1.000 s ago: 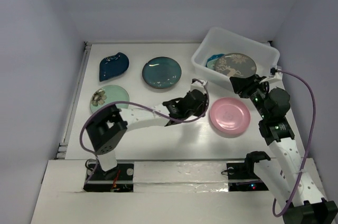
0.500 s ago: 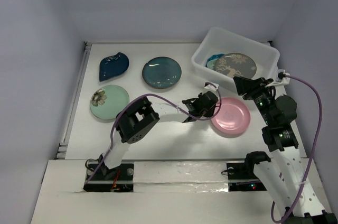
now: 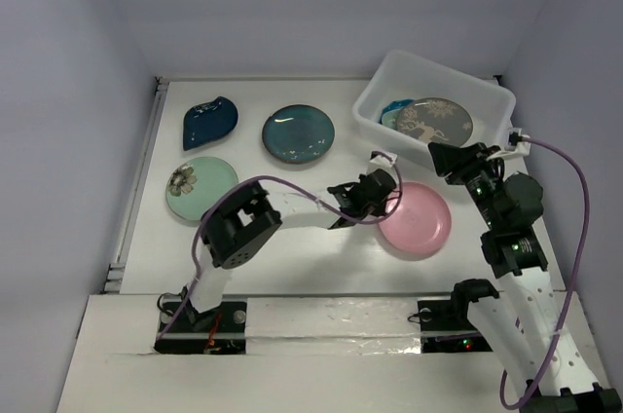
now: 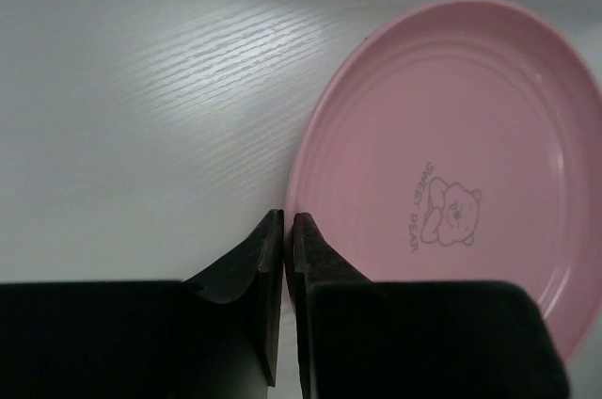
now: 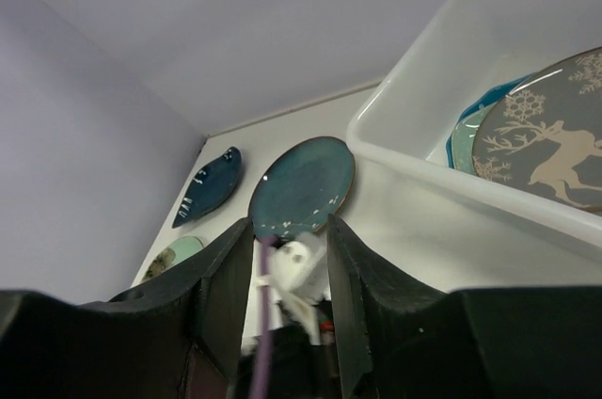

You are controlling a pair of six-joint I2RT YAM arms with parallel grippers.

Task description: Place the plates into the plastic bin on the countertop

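The pink plate [image 3: 417, 219] lay at the right of the table [image 3: 292, 262], just in front of the plastic bin [image 3: 387, 75], and my left tool [image 3: 378, 201] had it by the left rim. From the left wrist, that tool [image 4: 285, 230] was drawn down to a thin slit, and the plate's [image 4: 451, 164] edge ran into the slit; I could not tell whether the plate was lifted off the table [image 4: 141, 88]. My left arm reached low and far to the right, forearm nearly level, elbow raised above the front of the table. My right arm stood steeply from its base, bent at the top, with my right tool [image 3: 450, 158] poised at the bin's near wall, above the pink plate's far edge. That tool [image 5: 287, 239] stood part open and gripped nothing. In the bin [image 5: 442, 183] the grey deer plate [image 3: 435, 121] [image 5: 546, 150] lay on top and hid most of what was under it, so only a bright blue edge [image 3: 392, 109] and a pale green one showed. My own fingers blocked the bottom of both wrist views. Bare table lay left of and in front of the pink plate. Further left sat the dark teal plate [image 3: 298, 133], the navy leaf dish [image 3: 209, 122] and the pale green plate [image 3: 201, 188], the last two close together. The bin's right end showed bare floor, close to the side wall.
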